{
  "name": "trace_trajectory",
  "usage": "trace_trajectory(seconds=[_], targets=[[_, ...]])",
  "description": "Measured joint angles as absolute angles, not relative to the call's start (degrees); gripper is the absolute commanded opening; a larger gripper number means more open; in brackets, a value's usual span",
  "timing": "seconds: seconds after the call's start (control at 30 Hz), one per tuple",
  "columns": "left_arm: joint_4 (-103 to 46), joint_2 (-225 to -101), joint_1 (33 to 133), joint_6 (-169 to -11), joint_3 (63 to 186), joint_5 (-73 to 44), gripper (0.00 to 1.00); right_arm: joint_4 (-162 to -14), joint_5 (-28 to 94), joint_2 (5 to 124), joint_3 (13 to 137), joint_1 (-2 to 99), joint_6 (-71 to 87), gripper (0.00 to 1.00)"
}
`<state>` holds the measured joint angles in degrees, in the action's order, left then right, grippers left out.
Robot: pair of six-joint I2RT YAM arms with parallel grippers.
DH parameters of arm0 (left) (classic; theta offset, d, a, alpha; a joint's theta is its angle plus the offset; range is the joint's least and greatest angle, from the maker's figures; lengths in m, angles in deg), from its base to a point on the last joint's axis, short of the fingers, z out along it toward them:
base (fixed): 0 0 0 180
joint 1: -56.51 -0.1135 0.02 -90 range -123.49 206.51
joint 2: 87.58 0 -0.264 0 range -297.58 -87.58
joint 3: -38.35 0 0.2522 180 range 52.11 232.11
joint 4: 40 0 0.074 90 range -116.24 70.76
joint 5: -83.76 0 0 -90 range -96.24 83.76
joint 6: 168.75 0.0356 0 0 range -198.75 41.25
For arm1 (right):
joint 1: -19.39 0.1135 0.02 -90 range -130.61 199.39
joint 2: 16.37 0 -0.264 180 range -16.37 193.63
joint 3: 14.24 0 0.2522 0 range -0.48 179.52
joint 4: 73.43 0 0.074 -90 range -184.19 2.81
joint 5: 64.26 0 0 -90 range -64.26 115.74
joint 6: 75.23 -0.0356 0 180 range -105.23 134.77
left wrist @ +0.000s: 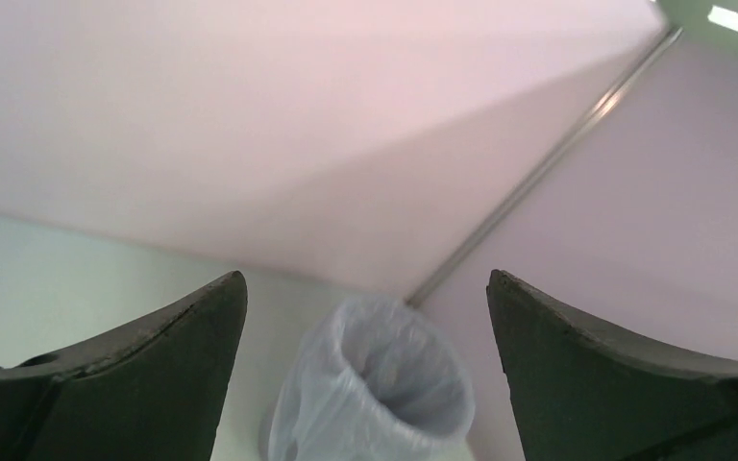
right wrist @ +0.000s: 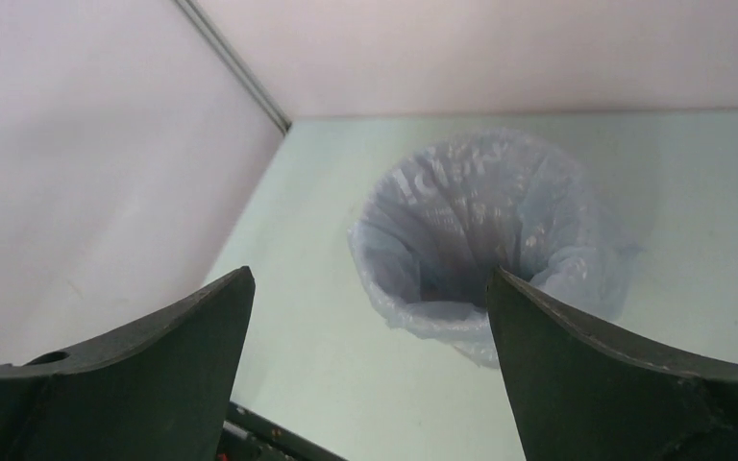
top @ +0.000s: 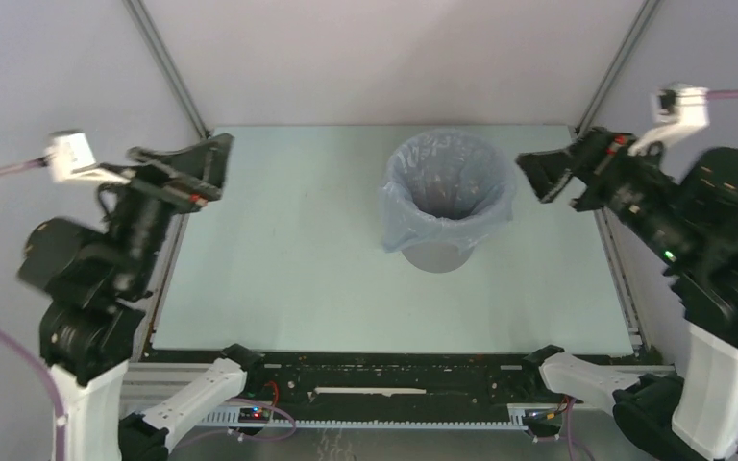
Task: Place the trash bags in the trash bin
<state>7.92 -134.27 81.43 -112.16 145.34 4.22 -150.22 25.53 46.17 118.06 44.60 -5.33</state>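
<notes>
Likely limp and slippery, the trash bag (top: 405,217) is lining the trash bin (top: 435,257), pinchable at its cuff; left gripper (top: 219,168) and right gripper (top: 533,180) are gaping.

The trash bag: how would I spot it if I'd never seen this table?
Start at the pale green table, toward its far right. A grey trash bin stands there. The trash bag is the translucent pale blue film lining it and folded down over its rim, wrinkled where the bin's wall is smooth.
</notes>
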Motion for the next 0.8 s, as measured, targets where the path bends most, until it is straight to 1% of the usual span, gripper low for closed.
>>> trace_trajectory(seconds=[0.13, 0.33, 0.57, 0.8], targets=[[3.6, -131.1, 81.4, -110.5, 147.5, 8.8, 1.00, -152.6, 23.1, 44.6, 125.7, 44.6, -5.9, 1.00], [1.2, -132.0, 81.4, -105.1, 153.2, 13.6, 1.00, -153.1, 21.2, 41.7, 132.6, 44.6, -6.5, 1.00], [1.2, -132.3, 81.4, -100.2, 154.3, 18.7, 1.00, -152.9, 20.4, 40.4, 133.1, 44.6, -7.0, 1.00], [1.3, -132.3, 81.4, -99.8, 153.8, 20.6, 1.00, -150.9, 17.8, 39.9, 131.0, 44.6, -8.5, 1.00]])
